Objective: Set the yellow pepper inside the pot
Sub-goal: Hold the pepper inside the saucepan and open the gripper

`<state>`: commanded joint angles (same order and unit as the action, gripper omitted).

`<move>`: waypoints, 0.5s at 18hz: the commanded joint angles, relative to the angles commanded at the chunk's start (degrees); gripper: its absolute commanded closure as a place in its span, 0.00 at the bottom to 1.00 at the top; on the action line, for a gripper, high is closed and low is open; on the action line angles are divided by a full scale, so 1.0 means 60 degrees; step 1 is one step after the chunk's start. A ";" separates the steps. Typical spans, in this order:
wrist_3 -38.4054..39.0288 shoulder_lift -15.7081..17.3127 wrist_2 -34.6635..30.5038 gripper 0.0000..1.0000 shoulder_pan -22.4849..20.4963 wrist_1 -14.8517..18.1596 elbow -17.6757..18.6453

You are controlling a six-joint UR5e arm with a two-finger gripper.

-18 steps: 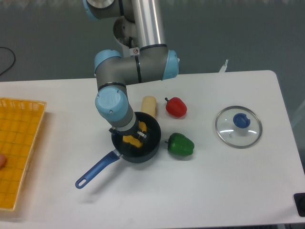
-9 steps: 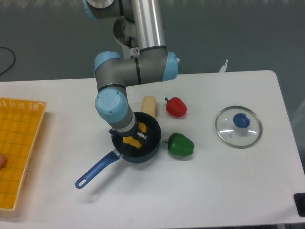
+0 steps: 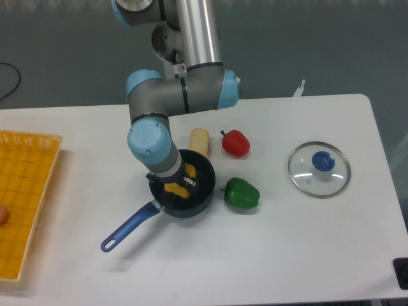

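Your gripper (image 3: 178,183) reaches into the pot (image 3: 203,196), where the yellow pepper (image 3: 176,189) sits; whether the fingers pinch it you can't tell, since the wrist blocks the view. Close around the pot: a pale yellow piece (image 3: 199,140), red pepper (image 3: 236,143), green pepper (image 3: 241,194); the glass lid (image 3: 319,169) lies well apart.

Looks like a robotics lab bench to me, not a real kitchen. I see a bare white surface (image 3: 306,255) against a plain grey-green wall, an industrial grey arm (image 3: 191,95) with light blue joint caps mounted at the back edge, and a black cable (image 3: 9,80) trailing at far left. Props are toy-like: glossy plastic peppers (image 3: 241,193), a small pot (image 3: 203,191), a glass lid (image 3: 319,169), and a yellow mesh tray (image 3: 25,197).
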<state>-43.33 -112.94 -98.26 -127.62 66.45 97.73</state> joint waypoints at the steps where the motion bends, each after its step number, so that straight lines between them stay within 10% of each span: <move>1: 0.0029 0.0000 -0.0044 0.00 0.0000 0.0000 -0.0014; 9: 0.0131 0.0044 -0.0249 0.00 0.0059 0.0000 -0.0219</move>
<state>-42.54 -112.68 -99.75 -127.27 66.45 96.42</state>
